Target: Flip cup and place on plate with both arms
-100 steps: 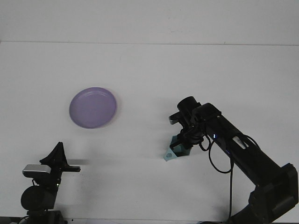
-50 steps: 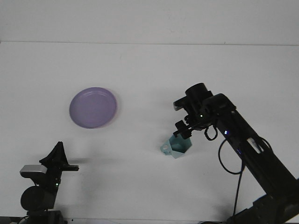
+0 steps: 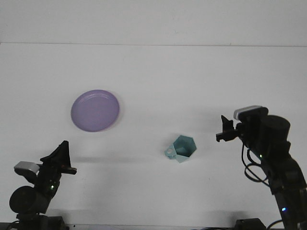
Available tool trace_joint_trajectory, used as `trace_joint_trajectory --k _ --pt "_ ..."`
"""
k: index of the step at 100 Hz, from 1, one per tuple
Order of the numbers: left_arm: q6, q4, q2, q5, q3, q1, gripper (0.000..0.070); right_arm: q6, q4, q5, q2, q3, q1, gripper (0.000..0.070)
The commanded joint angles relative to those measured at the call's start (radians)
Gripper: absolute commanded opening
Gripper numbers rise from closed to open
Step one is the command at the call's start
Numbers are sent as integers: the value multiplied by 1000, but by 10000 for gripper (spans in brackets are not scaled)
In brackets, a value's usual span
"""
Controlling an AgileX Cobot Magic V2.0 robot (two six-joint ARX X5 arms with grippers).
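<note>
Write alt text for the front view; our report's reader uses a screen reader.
A teal hexagonal cup stands mouth-up on a white table, apart from a purple plate to its left. The right gripper and left gripper hold nothing.

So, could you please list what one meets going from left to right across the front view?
Left gripper → purple plate → teal cup → right gripper.

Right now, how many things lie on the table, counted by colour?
Purple: 1, the plate
Teal: 1, the cup
Total: 2
</note>
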Motion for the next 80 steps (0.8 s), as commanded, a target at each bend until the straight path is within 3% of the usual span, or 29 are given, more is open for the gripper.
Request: trace_joint_trajectory --k 1,23,42,67,73,80 --pt "20 6 74 52 63 -1 12 25 86 -6 -69 -92 -23 339" --pt "148 -127 417 179 350 -63 13 47 271 -5 -280 -338 -50 339" --pt "291 -352 706 182 668 -211 13 47 293 7 -368 -410 -50 339" --pt "403 -682 1089 180 1061 -434 20 48 295 8 -377 -411 -48 339" --pt "412 -743 1173 179 1137 -477 77 48 295 8 -377 -411 -48 339" --pt "422 -800 1263 179 1212 -524 235 48 295 6 -377 -411 -48 339"
